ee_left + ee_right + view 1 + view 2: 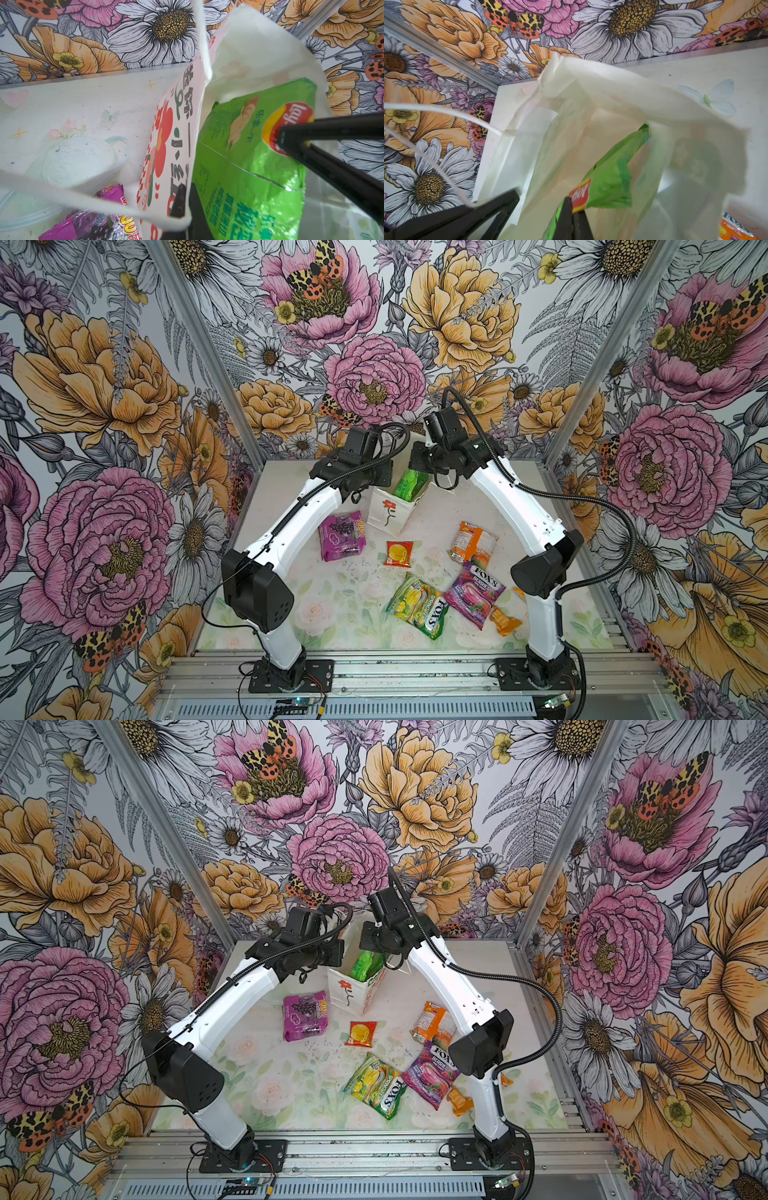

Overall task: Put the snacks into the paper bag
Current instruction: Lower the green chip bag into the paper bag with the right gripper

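The paper bag (388, 514) is stood upright at the rear centre of the table (332, 614). The big green packet (409, 485) is lodged in its mouth, with the top protruding. The packet is pinched at its red logo by the closed right gripper (572, 216). A printed bag wall is clamped at the rim by the closed left gripper (187, 199). Laid on the table in front are the purple grape packet (341, 536), red sachet (399, 553), orange packet (473, 542), green-yellow FOX'S packet (419, 605) and purple FOX'S packet (473, 589).

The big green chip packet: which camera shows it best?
The left wrist view: the green packet fills much of it, its logo readable, partly inside the paper bag. Both top views show only its upper part poking out. The right wrist view shows one corner pinched by the right gripper.
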